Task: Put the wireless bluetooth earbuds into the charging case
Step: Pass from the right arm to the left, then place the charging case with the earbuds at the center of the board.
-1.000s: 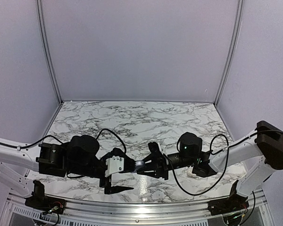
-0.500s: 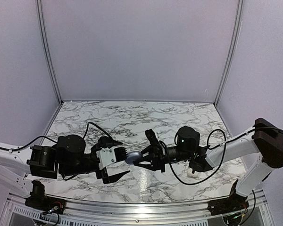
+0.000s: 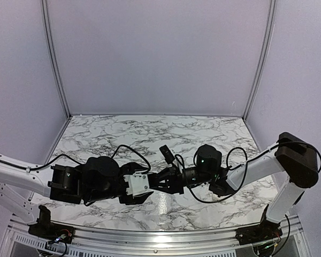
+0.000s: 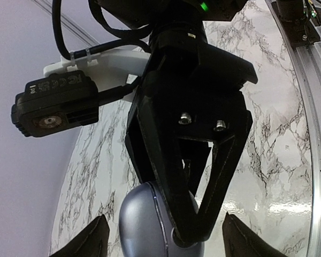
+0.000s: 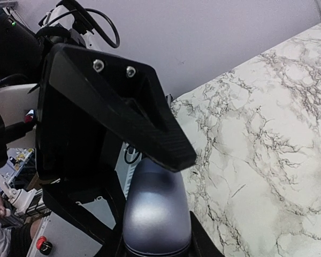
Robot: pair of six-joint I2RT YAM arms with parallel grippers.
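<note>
As left pincer [image 4: 166, 241] has moved in, jaws apart, right pincer [image 5: 152, 201] clamps greyish case [image 4: 142, 225], probably.

The left arm [image 3: 21, 174] and right arm [image 3: 257, 166] stretch inward, nearly horizontal, meeting tip to tip. The left gripper [image 3: 150, 186] stands spread wide. The right gripper [image 3: 159, 183] is pinched narrow.

A marble-patterned table [image 3: 150, 134] (white, veined in dark grey, glossy enough to catch a light spot) meets an aluminium rail [image 3: 150, 237] along its near edge.
</note>
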